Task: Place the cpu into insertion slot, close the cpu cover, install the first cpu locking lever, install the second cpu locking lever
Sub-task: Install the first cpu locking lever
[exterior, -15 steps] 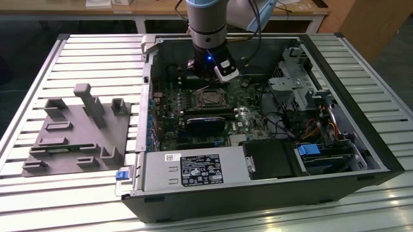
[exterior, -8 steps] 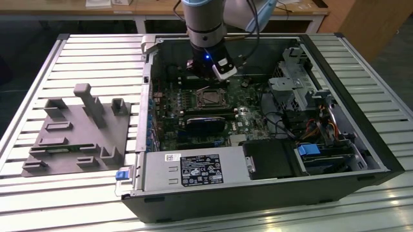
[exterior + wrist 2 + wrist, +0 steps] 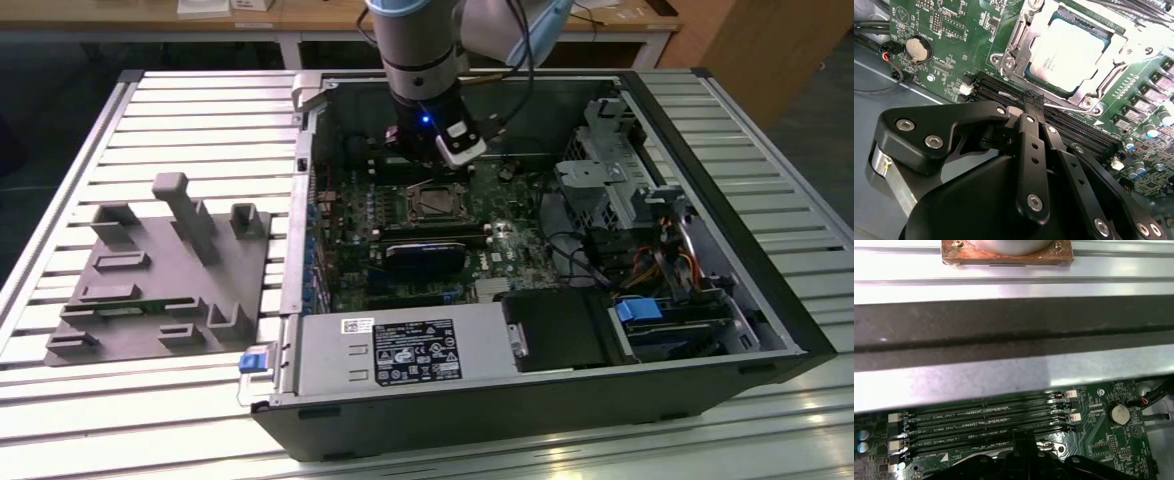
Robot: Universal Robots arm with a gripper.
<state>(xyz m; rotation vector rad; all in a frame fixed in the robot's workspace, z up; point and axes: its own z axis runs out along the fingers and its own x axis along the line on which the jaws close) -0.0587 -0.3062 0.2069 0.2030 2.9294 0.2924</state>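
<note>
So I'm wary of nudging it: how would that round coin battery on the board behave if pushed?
The coin battery lies flat in a holder, so it probably won't roll. Its smooth metal face looks slippery, and it seems light. The claw sits over the memory slots.

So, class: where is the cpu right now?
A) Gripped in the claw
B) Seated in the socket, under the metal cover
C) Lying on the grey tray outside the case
B: in the second wrist view the cpu sits in the socket, framed by the cover.
</note>
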